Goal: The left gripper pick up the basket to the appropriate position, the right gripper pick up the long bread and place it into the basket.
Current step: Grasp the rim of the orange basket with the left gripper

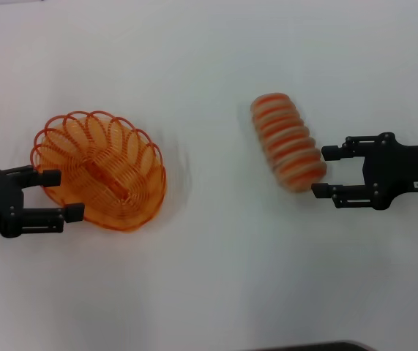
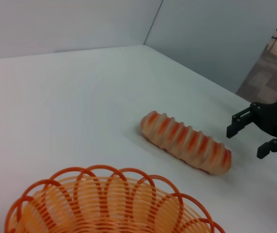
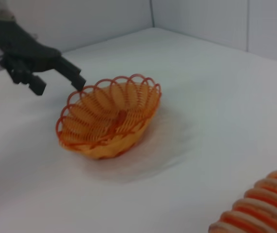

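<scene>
The orange wire basket [image 1: 102,172] sits on the white table at the left and looks slightly blurred. My left gripper [image 1: 67,194] is open at the basket's left rim, fingertips right by the wire; I cannot tell if they touch. The long bread [image 1: 289,142] lies at an angle right of centre. My right gripper [image 1: 320,172] is open, its fingertips on either side of the bread's right end, holding nothing. The left wrist view shows the basket rim [image 2: 114,194], the bread [image 2: 187,143] and the right gripper [image 2: 245,142]. The right wrist view shows the basket [image 3: 109,116], the left gripper [image 3: 60,86] and the bread's end [image 3: 259,208].
The white table [image 1: 209,278] spreads between basket and bread. Grey walls meet at a corner behind the table [image 2: 150,24]. A dark edge shows at the table's front [image 1: 311,346].
</scene>
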Tool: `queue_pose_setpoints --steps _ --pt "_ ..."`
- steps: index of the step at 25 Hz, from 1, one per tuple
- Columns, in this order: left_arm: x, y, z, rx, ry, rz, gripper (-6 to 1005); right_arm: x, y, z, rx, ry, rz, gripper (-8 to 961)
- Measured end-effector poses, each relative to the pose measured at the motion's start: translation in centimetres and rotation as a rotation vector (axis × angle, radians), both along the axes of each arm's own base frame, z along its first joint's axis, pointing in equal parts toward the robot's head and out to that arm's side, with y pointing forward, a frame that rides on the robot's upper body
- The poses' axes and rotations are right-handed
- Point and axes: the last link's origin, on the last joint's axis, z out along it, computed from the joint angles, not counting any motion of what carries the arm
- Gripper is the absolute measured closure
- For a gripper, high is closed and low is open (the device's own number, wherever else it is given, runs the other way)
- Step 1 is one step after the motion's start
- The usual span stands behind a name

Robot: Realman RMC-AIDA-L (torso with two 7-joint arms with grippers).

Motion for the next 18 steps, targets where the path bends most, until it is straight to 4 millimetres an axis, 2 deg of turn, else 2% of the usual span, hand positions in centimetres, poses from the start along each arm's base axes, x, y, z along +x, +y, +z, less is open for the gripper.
queue_pose_setpoints --steps 5,18 --pt "0.50 -0.27 0.30 -0.032 -0.015 -0.030 99 0.00 -0.10 0.16 0.028 -0.036 0.099 237" --pt "0.32 0.08 0.29 0.003 -0.008 -0.010 117 0.19 0.09 0.60 0.056 -0.038 0.100 236"
